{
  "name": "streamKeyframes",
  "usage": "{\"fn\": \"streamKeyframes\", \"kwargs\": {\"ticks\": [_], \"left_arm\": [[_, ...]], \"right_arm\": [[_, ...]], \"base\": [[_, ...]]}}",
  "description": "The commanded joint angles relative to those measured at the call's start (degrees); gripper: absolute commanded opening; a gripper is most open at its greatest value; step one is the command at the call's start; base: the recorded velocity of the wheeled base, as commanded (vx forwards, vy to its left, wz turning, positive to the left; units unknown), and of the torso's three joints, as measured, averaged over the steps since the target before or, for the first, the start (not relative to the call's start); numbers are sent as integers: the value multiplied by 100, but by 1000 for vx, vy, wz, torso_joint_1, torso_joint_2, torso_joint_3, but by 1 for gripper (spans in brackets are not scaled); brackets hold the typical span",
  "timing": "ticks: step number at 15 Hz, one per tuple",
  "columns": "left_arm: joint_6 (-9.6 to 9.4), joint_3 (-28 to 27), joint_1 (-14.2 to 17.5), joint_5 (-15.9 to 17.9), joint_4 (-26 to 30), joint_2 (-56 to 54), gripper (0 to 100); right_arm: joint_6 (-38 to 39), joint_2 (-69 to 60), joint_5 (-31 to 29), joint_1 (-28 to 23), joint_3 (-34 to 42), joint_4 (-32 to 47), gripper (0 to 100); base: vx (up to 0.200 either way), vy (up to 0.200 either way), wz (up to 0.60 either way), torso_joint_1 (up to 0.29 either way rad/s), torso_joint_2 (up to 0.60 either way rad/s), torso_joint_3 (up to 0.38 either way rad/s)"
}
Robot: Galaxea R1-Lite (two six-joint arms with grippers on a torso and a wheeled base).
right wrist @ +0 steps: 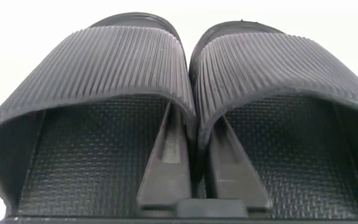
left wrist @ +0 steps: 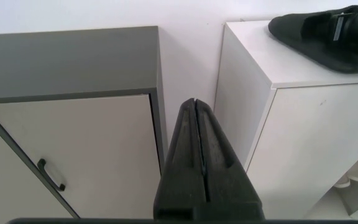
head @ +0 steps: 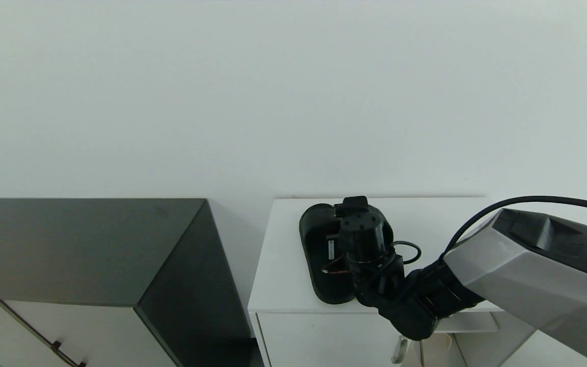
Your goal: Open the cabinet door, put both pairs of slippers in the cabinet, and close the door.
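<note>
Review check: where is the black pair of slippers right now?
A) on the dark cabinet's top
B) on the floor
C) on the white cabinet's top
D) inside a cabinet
C: the black slippers lie on top of the white cabinet, with the right gripper set under their straps.

- Black slippers lying on white cabinet top, near its front edge.
- R claw hanging right over slippers.
- Dark grey cabinet standing to L, apart.

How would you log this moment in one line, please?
right gripper: shut on black slippers, one finger inside each | slippers: atop white cabinet | left gripper: shut, empty
</note>
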State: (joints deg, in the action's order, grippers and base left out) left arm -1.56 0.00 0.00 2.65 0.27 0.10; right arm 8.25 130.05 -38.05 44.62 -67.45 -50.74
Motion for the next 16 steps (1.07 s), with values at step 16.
{"fn": "streamKeyframes", "kwargs": {"ticks": [16], "left_arm": [[7, 0, 0, -1, 0, -1, 0]], "right_arm": [[-184, -1746, 236, 522, 2140, -6, 0]], "base": [[0, 0, 0, 0, 0, 0]]}}
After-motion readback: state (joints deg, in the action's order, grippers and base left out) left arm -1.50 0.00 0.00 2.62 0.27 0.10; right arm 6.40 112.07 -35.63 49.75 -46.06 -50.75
